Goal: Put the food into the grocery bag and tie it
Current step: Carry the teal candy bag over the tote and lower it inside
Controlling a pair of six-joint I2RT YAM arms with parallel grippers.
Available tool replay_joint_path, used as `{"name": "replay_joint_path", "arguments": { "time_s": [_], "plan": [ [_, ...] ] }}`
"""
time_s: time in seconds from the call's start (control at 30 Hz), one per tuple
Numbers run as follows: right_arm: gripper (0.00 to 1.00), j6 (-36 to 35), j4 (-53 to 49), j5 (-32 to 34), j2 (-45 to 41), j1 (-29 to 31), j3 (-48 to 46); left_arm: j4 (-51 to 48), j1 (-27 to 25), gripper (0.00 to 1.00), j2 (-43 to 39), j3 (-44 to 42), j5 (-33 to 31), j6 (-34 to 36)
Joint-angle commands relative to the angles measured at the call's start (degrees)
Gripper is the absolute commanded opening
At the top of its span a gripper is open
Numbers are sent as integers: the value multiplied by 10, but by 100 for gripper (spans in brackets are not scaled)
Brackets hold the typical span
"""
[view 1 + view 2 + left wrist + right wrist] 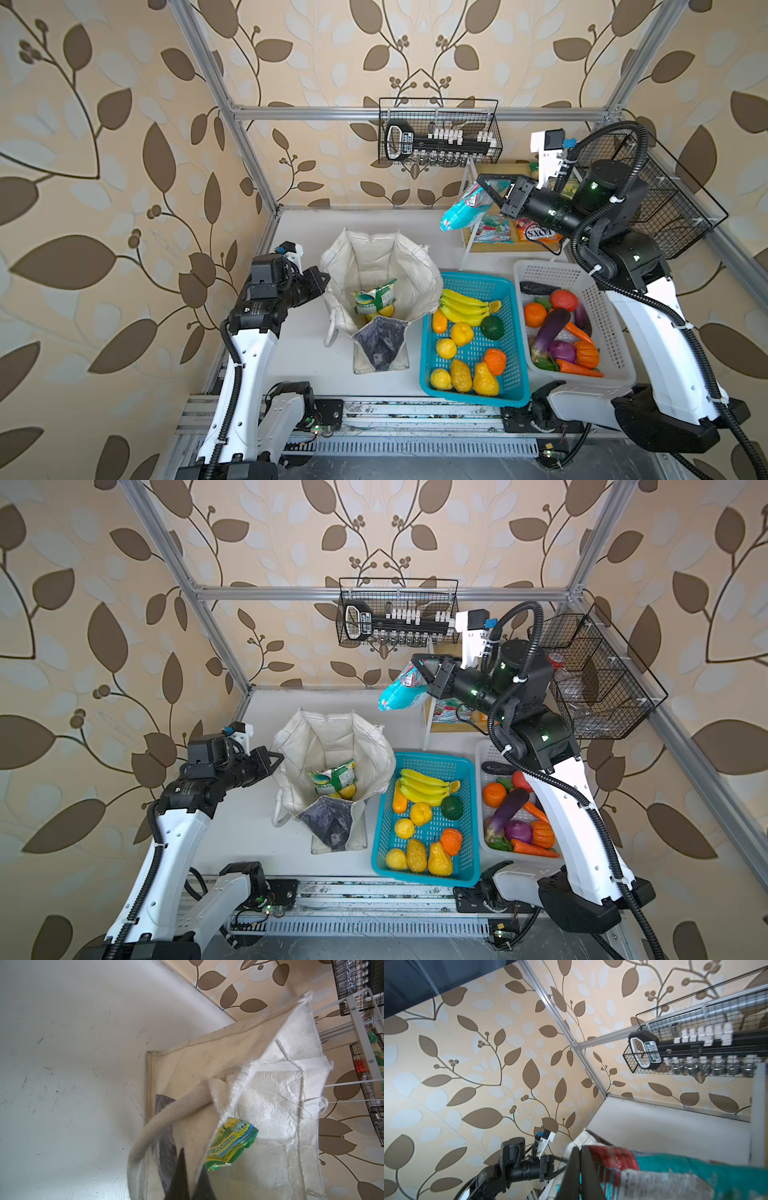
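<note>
A glossy blue-red snack packet [463, 210] [401, 690] is hanging in the air over the back of the white table [299, 345], just in front of a small shelf rack [469, 249]. Its long axis is slanting, with the upper end clamped in the right pincer [484, 185] [417, 663] and the lower, teal end pointing down and toward the grocery bag [374, 257] [328, 737]. In the right wrist view the packet [675, 1176] is looking crinkled, red near the pincer [580, 1153] and teal farther out, and the jaws are squeezing tight on its edge.

The bag, an off-white cloth tote, is standing upright at the middle of the table with its mouth gaping upward. Its front panel is folding inward, showing a dark grey-blue print [380, 340]. Inside, a green-yellow packet [374, 296] [230, 1145] is lying on top of a yellow lemon [385, 311].

The left pincer [324, 279] [192, 1163] is pinching the bag's left rim [228, 1049], its jaws closed on the cloth beside a rope handle [158, 1122].

Just right of the bag, a teal basket [473, 276] is holding a banana bunch [463, 307] and other yellow and orange fruit. Beside it, a white basket [582, 274] is holding an orange [535, 314] and a purple eggplant [550, 328] among other vegetables.
</note>
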Motion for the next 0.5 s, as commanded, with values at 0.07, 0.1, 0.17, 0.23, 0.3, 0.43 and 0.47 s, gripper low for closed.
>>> {"name": "replay_joint_path", "arguments": {
  "time_s": [0.07,0.1,0.17,0.23,0.3,0.43,0.47],
  "plan": [
    [0,-29,8,57,5,74,-32,11,8,0,-3,6,7,13],
    [0,-30,5,65,9,87,-36,9,8,0,-1,8,9,14],
    [0,-36,2,80,15,120,-46,11,8,0,3,7,18,14],
    [0,-39,6,94,20,150,-59,7,8,0,5,8,15,16],
    [0,-35,24,101,23,173,-84,6,7,0,3,8,14,17],
    [0,-18,60,106,43,209,-129,10,8,0,2,5,13,16],
    [0,-17,64,112,50,219,-134,10,8,0,4,5,13,15]
  ]
}}
